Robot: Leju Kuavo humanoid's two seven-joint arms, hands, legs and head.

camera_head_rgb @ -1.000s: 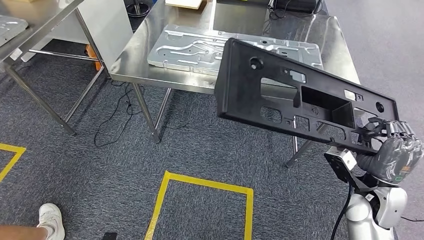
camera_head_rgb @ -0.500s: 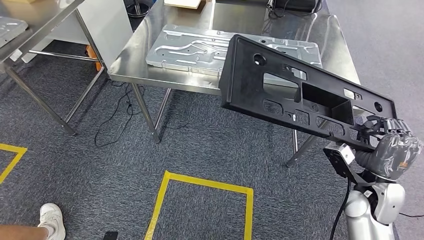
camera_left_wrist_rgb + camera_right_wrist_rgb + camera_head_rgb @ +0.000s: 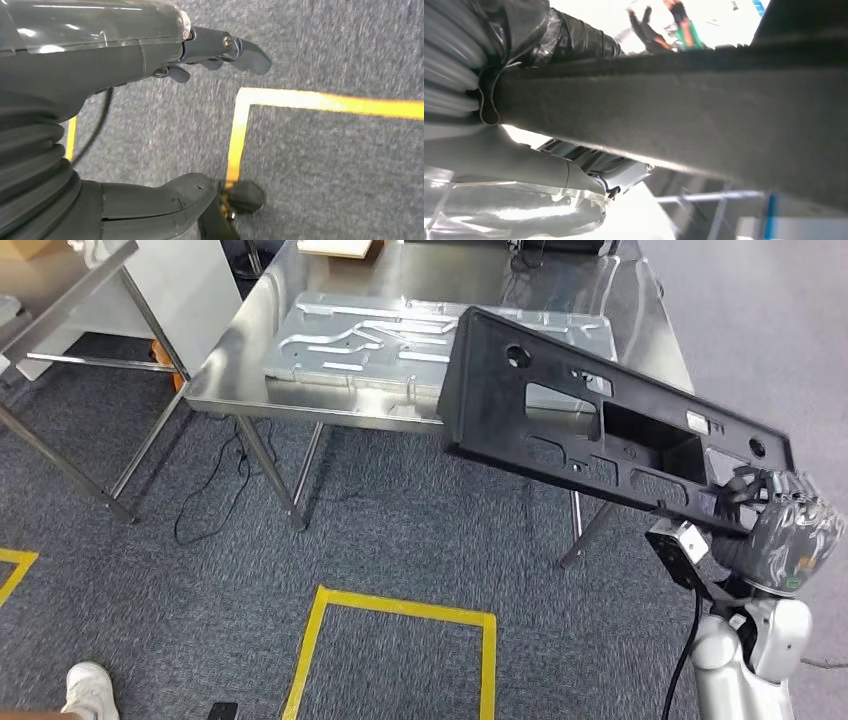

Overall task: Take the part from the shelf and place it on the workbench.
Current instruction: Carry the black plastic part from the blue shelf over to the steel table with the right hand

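- The right hand (image 3: 785, 540) has its fingers clamped on one short end of a long black plastic part (image 3: 600, 430); the right wrist view shows the thumb wrapped against the part's edge (image 3: 674, 130).
- The part is held in the air, tilted, its free end reaching out over the near edge of the steel workbench (image 3: 230, 370). It touches nothing but the hand.
- The left hand (image 3: 150, 115) hangs low above the carpet, fingers apart, holding nothing.
- Judged step: carrying the part to the workbench and setting it down there.
- To do this well, the hand should keep a firm grip, since the long part is held by one end and could twist or sag. It should level the part over bare steel, lower it until it lies flat, and only then let the fingers open.
- A likely risk is landing the part on the metal panel (image 3: 400, 335) already lying on the bench; the bare strip to the right of that panel looks safer.
- Count: one black part, one embossed metal panel on the bench, one workbench in front.
- Also: one second table (image 3: 70, 280) at the far left, two yellow taped outlines (image 3: 400, 605) on the grey carpet, one cut off at the left edge, and one white shoe (image 3: 88, 685) of a person at the bottom left corner.
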